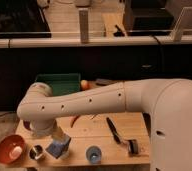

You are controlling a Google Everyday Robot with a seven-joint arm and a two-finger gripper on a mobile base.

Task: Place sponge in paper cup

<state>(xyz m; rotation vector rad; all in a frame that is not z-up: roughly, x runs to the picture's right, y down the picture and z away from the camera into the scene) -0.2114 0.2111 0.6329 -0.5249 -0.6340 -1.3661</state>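
The robot's gripper point(59, 140) hung with jaws spread directly over the blue sponge point(57, 148) on the wooden surface point(96, 135), beside a metal cup point(37, 152).

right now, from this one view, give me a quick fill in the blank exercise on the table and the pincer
1. The pincer hangs just over the blue ___.
2. The metal cup stands between the sponge and the ___ bowl.
3. In the camera view, the black-handled brush lies to the ___ of the blue cup.
4. The bin at the table's far edge is ___.

Missing words: sponge; orange; right; green
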